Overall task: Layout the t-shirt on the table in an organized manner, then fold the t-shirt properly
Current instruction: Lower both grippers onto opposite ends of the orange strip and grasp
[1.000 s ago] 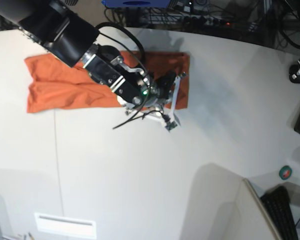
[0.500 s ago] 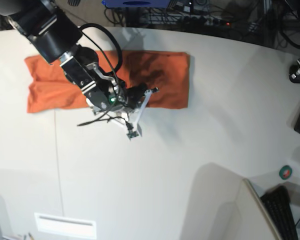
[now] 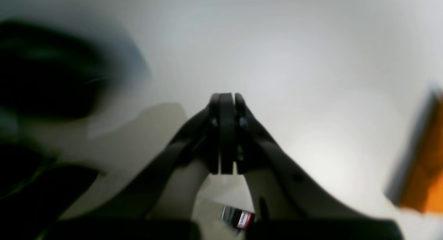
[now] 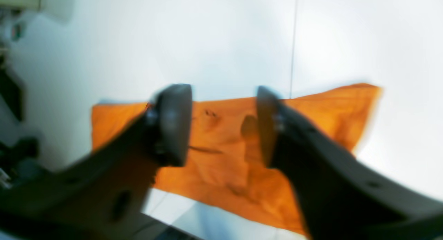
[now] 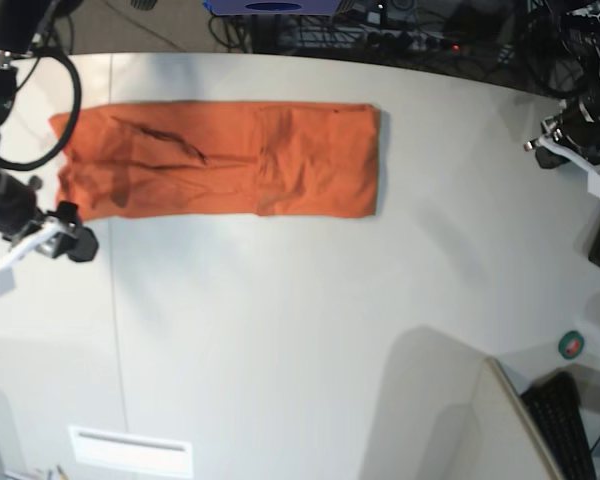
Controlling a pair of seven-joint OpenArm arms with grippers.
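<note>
A: 1 orange t-shirt on the white table, lying as a long flat band along the far edge, toward the far left corner. It looks folded lengthwise already; I'd judge the crosswise fold comes next.

B: And 2 grippers, both clear of the cloth. The right gripper hovers by the table's left edge with its jaws about half open and nothing between them; its wrist view looks down at the shirt through the gap.

A: The left gripper is off at the table's right edge, jaws pressed together, holding nothing.

B: To do the fold well, I'd say take 1 short end by its 2 corners, lift only enough to clear, and lay it edge to edge on the other end.

A: The left end looks a bit uneven, so smoothing it first would probably help.
</note>
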